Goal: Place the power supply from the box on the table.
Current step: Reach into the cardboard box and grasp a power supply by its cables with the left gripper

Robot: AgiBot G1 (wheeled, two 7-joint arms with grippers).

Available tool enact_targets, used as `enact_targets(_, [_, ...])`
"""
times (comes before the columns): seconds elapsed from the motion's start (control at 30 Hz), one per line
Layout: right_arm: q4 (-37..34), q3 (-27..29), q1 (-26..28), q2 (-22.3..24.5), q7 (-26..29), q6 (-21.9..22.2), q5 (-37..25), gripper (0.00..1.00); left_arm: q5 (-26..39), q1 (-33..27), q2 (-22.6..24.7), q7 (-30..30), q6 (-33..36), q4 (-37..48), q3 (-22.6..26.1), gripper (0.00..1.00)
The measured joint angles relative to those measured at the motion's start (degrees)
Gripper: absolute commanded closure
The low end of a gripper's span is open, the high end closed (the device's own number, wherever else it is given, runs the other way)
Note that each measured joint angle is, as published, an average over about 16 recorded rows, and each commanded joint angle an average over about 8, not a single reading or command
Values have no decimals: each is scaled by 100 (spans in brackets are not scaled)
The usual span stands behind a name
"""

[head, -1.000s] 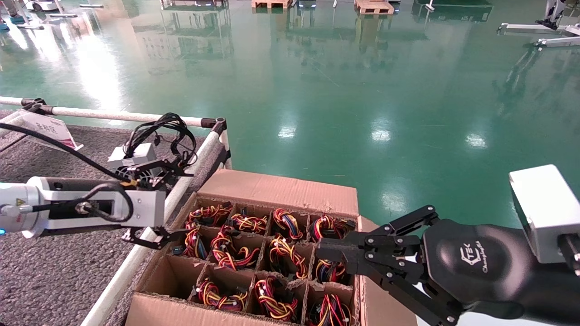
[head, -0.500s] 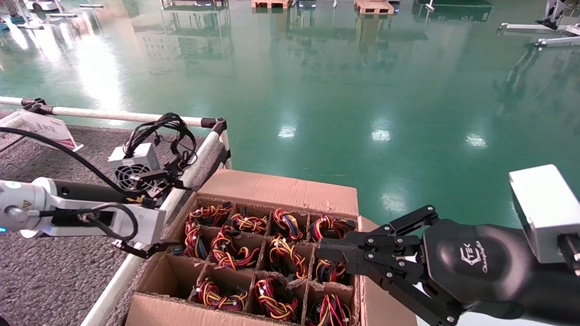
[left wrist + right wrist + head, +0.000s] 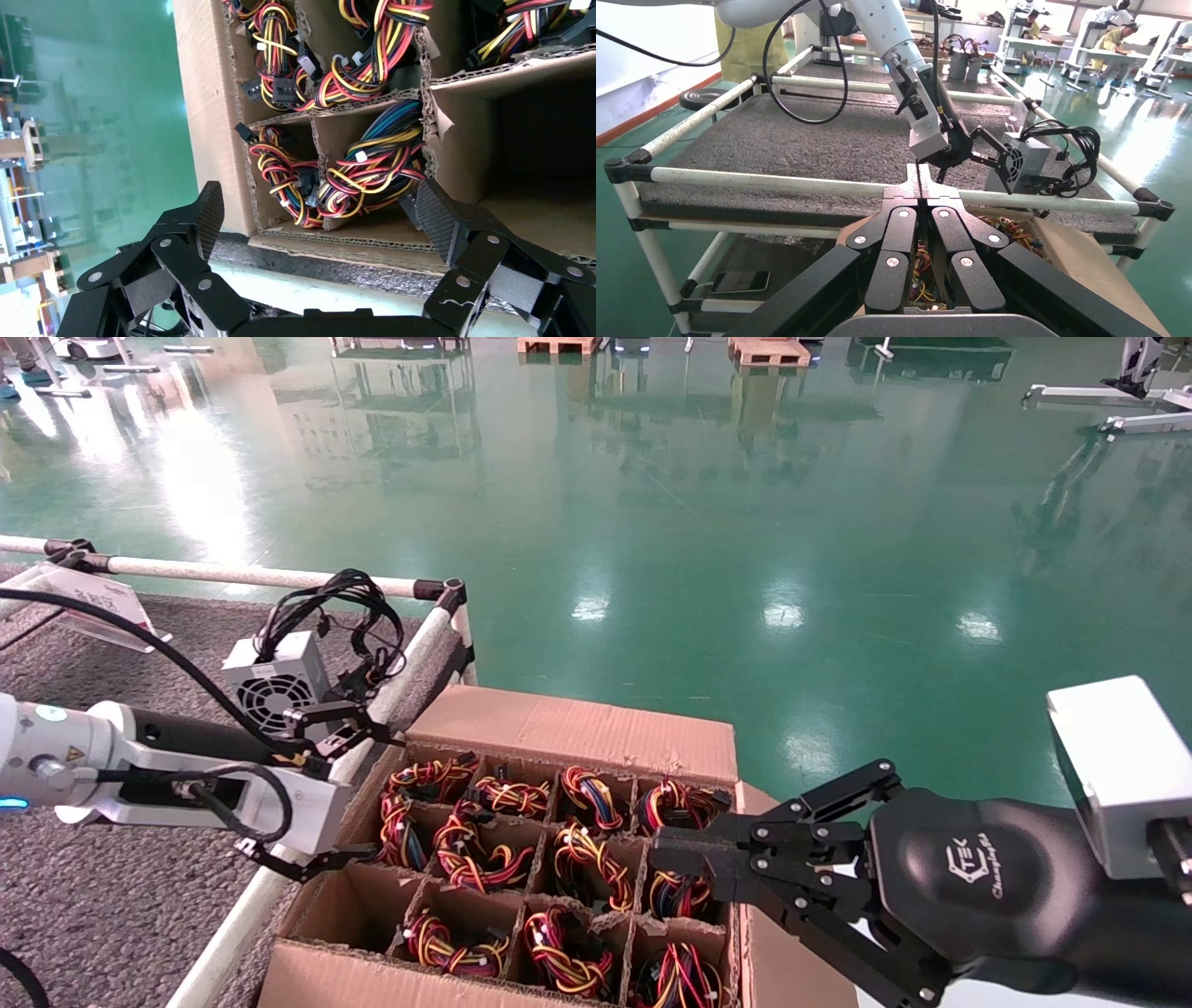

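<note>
Left pincer [image 3: 321, 794] wide open, empty, over the box [image 3: 577, 728] at the table [image 3: 112, 915] edge. Power supply [image 3: 424, 780] sits in its cell; likely heavy, rigid. Grip the metal case, not wires. Right pincer [image 3: 684, 866] closed, empty.

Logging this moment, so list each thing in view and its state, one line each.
Left gripper: open, empty, over the box's far-left corner.
Right gripper: shut, empty, at the box's right side.
Box: flaps open, most cells hold wire bundles, near-left cell empty.
White unit with black cables: upright on the table, free of both grippers.
</note>
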Motion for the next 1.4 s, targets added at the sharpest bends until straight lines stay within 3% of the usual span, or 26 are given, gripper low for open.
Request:
enact_targets(1.2, [0, 0, 0, 0, 0, 0, 0, 100, 127, 328, 404, 711, -655, 580, 108, 0])
enact_targets(1.23, [0, 0, 0, 0, 0, 0, 0, 100, 128, 333, 411, 722, -666, 589, 107, 4])
enact_targets(1.4, [0, 0, 0, 0, 0, 0, 0, 100, 135, 350, 434, 772, -701, 622, 106, 67])
